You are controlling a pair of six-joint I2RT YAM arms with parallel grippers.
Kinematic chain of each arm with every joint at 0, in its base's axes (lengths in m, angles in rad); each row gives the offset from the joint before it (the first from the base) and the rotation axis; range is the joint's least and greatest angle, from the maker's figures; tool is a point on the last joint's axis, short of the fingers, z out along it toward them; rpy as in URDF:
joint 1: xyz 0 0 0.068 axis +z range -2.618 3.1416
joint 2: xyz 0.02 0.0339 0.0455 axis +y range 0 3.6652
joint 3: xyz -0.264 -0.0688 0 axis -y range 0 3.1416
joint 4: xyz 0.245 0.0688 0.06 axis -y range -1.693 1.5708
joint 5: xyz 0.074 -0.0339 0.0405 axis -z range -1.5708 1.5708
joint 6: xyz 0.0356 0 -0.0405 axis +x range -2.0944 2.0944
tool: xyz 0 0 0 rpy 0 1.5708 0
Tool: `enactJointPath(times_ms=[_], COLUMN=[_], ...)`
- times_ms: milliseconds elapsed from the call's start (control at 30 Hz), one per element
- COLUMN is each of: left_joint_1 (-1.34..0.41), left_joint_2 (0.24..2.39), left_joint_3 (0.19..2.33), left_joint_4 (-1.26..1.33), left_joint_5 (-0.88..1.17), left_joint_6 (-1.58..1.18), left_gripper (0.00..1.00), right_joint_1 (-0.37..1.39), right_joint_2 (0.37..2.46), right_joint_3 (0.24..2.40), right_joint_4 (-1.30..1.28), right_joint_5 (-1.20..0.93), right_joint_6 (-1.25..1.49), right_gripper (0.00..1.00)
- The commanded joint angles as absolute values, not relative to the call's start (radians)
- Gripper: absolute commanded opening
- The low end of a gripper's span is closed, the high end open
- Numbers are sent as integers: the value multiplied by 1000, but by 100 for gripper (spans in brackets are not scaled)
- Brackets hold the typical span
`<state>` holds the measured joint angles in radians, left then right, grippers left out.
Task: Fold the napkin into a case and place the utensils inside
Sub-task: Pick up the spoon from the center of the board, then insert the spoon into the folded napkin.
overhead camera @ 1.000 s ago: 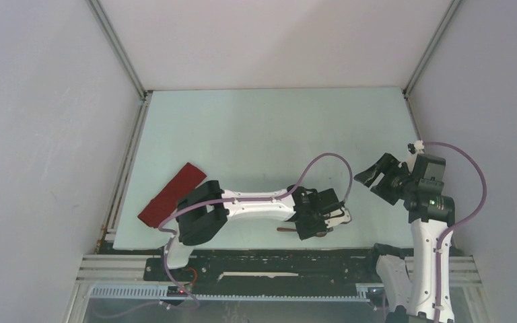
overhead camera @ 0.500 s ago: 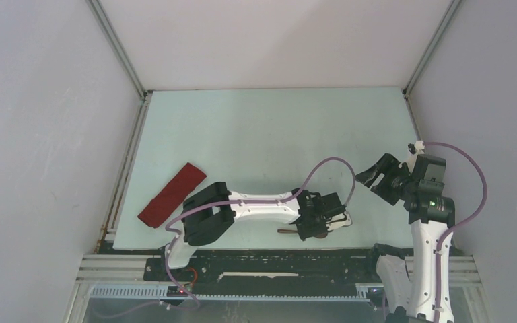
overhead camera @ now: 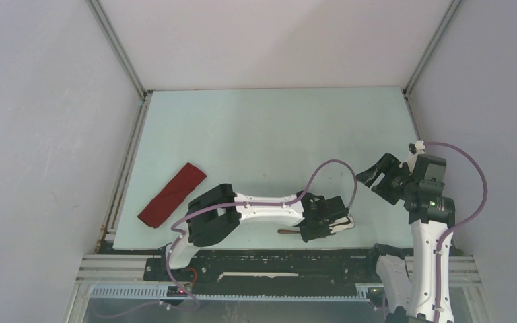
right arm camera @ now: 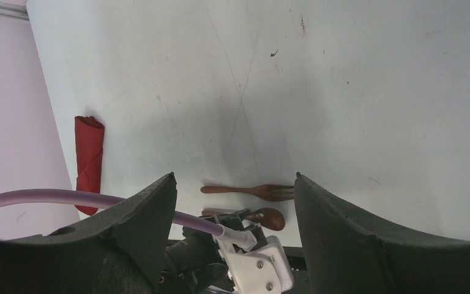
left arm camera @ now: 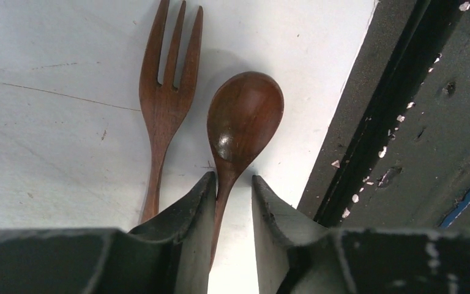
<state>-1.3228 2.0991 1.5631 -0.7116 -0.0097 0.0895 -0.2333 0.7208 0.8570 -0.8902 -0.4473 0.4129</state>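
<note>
- The case (overhead camera: pixel 172 195) is folded; fork (left arm camera: pixel 165 92) and spoon (left arm camera: pixel 245 116) lie outside it, so I have both left to load.
- My left fingers (left arm camera: pixel 186 211) straddle the spoon's handle, unclamped; right fingers (right arm camera: pixel 343 233) spread, empty.

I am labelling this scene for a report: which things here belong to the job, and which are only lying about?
Belong to the job: folded red napkin; wooden fork; wooden spoon; left gripper, jaws astride the spoon's handle.
Only lying about: nothing loose; just the table, the black rail at its edge, and the right gripper, open, holding nothing.
</note>
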Motion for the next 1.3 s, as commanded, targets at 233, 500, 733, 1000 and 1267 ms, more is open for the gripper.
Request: enactJointPath(times_ms=[233,500,733,1000,1267], left_joint_1=[-1346,-1336,-1107,-656,-253], left_joint_2=[2035,1795,1422,1088,1212], left_joint_3=[1563,1486,1224,938,958], left_joint_4=[-671,-673,-701,-686,-592], left_joint_5=[-51,-117,-33,-15,24], left_joint_6=[120,89,95,344,496], left_gripper=[7,0,0,0,0], right_joint_1=[-229,-233,-228,-26,266], right_joint_2=[704,699,716,786,834], right_joint_3=[854,854,854,850,827], right_joint_4=[-890,-889,-839,-791,-706], right_joint_5=[-466,-413,-460,-438,-409], right_joint_6=[395,415,425,436,463], right_gripper=[78,78,78,78,79])
